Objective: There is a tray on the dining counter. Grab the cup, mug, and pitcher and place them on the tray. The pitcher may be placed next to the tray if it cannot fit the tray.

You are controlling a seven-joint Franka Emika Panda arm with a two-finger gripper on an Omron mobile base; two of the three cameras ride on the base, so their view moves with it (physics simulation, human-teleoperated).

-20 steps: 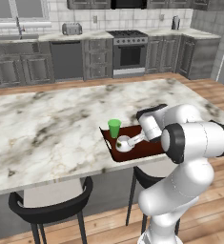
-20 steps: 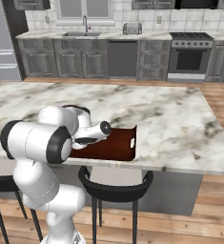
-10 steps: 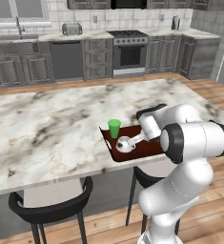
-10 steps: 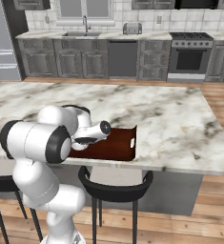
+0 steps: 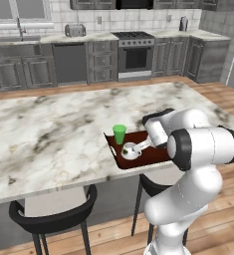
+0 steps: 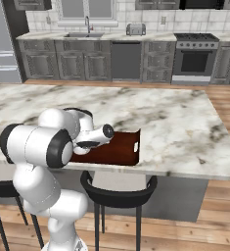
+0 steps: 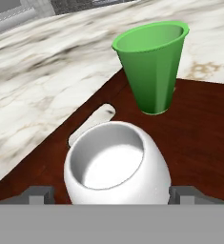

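While jaws gape wide, rounded glossy white mug (image 7: 114, 163), tapered green cup (image 7: 151, 66), red-brown tray (image 7: 199, 143).

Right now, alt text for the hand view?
A white mug sits on the dark red-brown tray, between the open gripper's finger tips. Beyond it an upright green cup also stands on the tray, with the marble dining counter behind.

Arm bent low, gripper (image 7: 111, 194) spread wide.

Black stools (image 5: 54, 219) under counter edge; stove (image 5: 136, 55), toaster (image 5: 74, 31) along back wall.
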